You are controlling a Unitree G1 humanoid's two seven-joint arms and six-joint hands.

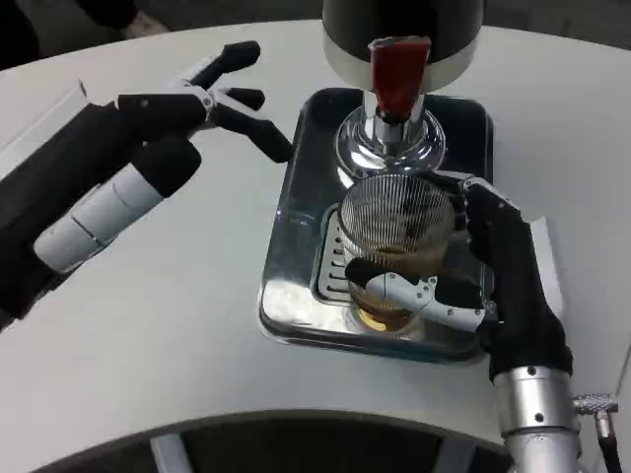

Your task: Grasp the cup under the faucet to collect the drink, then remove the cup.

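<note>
A clear ribbed glass cup [396, 232] with amber drink in its lower part is held above the grille of a shiny metal drip tray [296, 197], right under the faucet [397, 77] with its red tap handle. My right hand [493, 281] wraps the cup from the right, fingers across its front near the base, and grips it. My left hand [212, 99] hovers to the left of the tray with its fingers spread, holding nothing and apart from the dispenser.
The black dispenser body [404, 25] rises at the top centre, with a chrome base [389, 143] behind the cup. The white round table [177, 325] curves off along the bottom edge. My right hand's white shell shows to the right of the tray.
</note>
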